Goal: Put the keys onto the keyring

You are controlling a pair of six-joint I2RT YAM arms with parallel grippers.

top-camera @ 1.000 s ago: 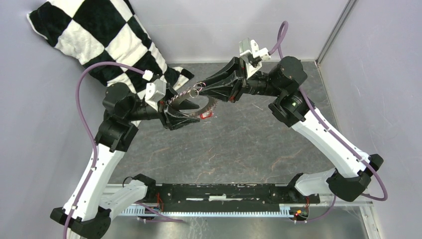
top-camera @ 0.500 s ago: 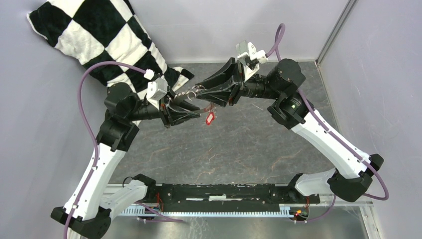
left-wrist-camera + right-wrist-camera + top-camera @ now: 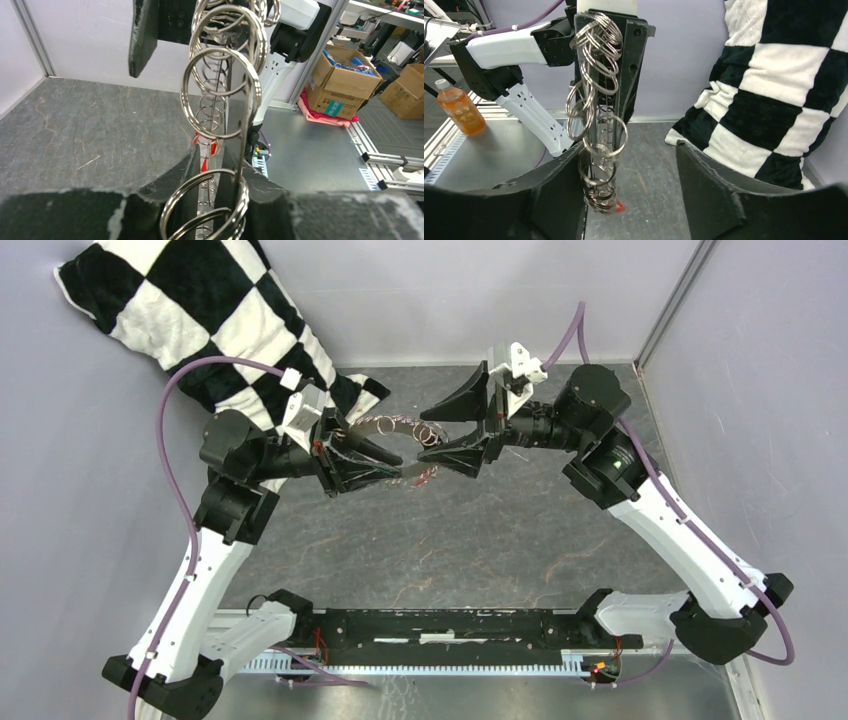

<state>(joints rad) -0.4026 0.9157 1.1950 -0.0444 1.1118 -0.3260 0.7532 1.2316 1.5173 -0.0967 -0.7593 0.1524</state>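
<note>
Left wrist view: left gripper point(image 3: 212, 159) nips the light, stiff, slippery-looking keyring point(image 3: 244, 115) by its wire, the sensible hold; right gripper point(image 3: 629, 154) gapes empty.

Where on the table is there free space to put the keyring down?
The wide bare table in front, up to the base rail, is free. The back is crowded: the left fingers hold the keyring, the open right fingers stand beside it, and the checkered cloth fills the left corner.
</note>
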